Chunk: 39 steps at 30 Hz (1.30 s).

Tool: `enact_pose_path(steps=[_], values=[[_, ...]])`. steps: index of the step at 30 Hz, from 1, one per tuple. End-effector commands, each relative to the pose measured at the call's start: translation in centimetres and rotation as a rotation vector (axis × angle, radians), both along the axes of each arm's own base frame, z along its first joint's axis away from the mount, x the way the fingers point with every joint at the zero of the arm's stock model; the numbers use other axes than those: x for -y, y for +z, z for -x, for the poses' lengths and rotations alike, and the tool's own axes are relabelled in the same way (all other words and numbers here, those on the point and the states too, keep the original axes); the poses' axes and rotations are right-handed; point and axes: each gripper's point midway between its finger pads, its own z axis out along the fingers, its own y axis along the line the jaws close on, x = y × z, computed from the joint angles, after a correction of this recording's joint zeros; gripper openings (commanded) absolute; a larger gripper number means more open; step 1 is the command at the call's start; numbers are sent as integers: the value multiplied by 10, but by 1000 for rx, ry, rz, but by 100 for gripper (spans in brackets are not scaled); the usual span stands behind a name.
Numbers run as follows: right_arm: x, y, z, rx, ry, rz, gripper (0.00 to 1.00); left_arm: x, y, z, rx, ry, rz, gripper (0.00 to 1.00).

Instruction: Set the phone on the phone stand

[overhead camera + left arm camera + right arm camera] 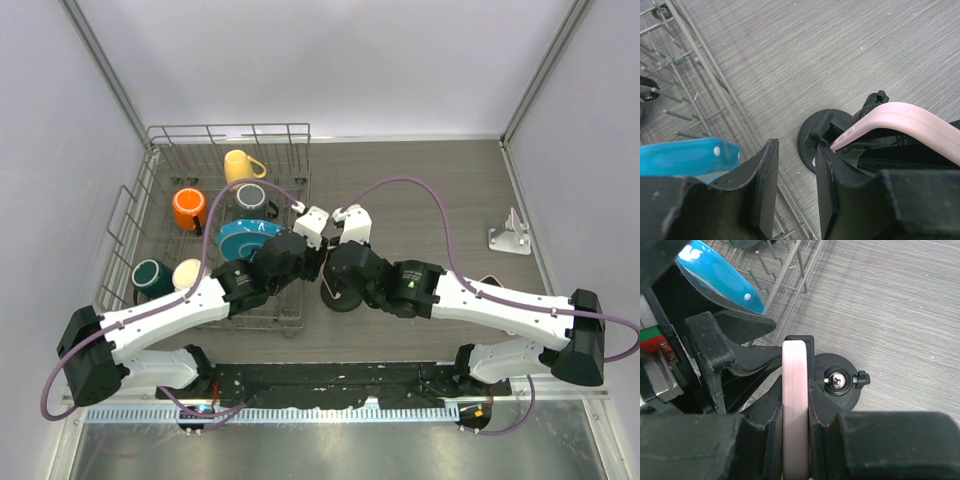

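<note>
The right pincer (794, 395) is pinching the pink arm of the phone stand (842, 365) toward the bench's near edge, risking tipping it if misaligned, while the left pincer (796, 172) is hovering spread.

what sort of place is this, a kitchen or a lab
Probably a robot lab test cell, not a real kitchen: plain white walls box in a wood-grain table, with a wire dish rack of mugs as props.
</note>
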Motion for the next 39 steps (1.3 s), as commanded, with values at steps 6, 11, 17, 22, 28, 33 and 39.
enact_pose_path(steps=[6,11,17,22,28,33,39], values=[[106,-57,1,-52,-87,465,0,-52,100,-32,219,288,145,34],[106,-59,2,-68,-79,482,1,-56,101,-34,234,330,139,31],[110,-53,5,-72,-82,431,7,-43,104,-27,237,234,172,43],[101,-39,13,-94,-53,321,45,-25,107,-19,236,126,215,47],[86,-13,23,-103,-6,136,54,-18,107,-16,223,89,222,48],[76,10,29,-70,86,46,59,-17,107,-16,224,79,224,48],[65,15,23,-55,124,29,60,-14,115,-12,229,55,247,49]])
